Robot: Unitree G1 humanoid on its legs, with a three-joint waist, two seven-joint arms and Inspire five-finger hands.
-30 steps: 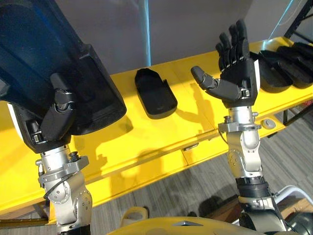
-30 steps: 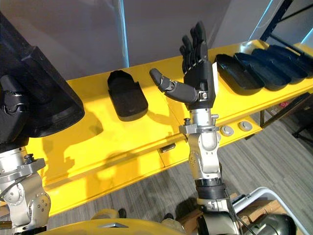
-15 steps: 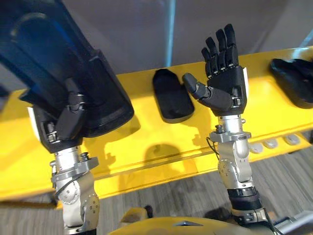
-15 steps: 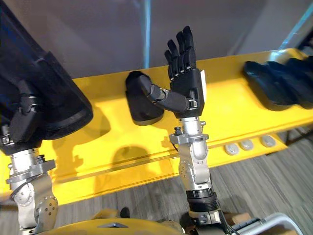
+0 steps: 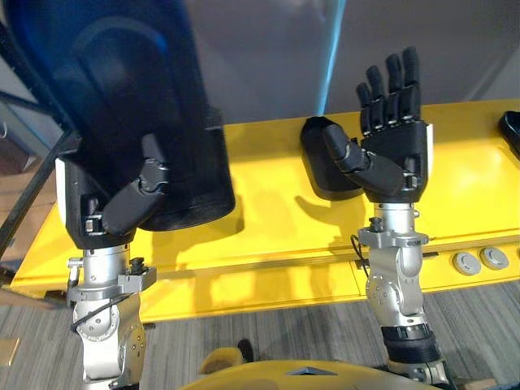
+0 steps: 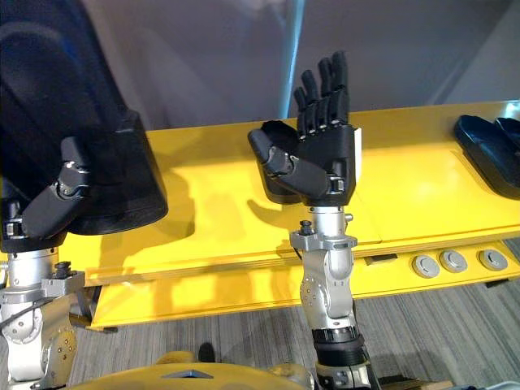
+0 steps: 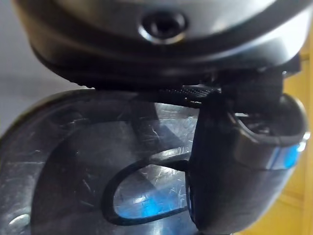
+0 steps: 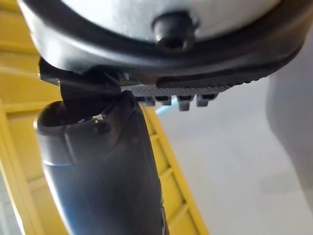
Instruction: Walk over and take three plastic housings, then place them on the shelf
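My left hand (image 5: pixel 122 207) is shut on a large black plastic housing (image 5: pixel 122 106), thumb pressed across its lower face, holding it upright above the yellow shelf (image 5: pixel 268 211). In the left wrist view the thumb (image 7: pixel 234 171) lies on the housing's glossy inside (image 7: pixel 88 161). My right hand (image 5: pixel 394 142) is raised fingers up, open and holding nothing, over the shelf's middle. Directly behind it a second black housing (image 6: pixel 268 142) lies on the shelf, partly hidden by the hand. More housings (image 6: pixel 487 150) lie at the shelf's far right.
A grey wall (image 5: pixel 268 57) rises behind the shelf. Round grey buttons (image 6: pixel 452 262) are set in the shelf's front face at the right. Grey plank floor (image 6: pixel 439 325) lies below. A dark frame (image 5: pixel 32 187) stands at the far left.
The whole picture has shifted: the camera turned left, so the housings on the right slid toward the edge. My left hand still holds its housing, now more upright. The right hand stays open.
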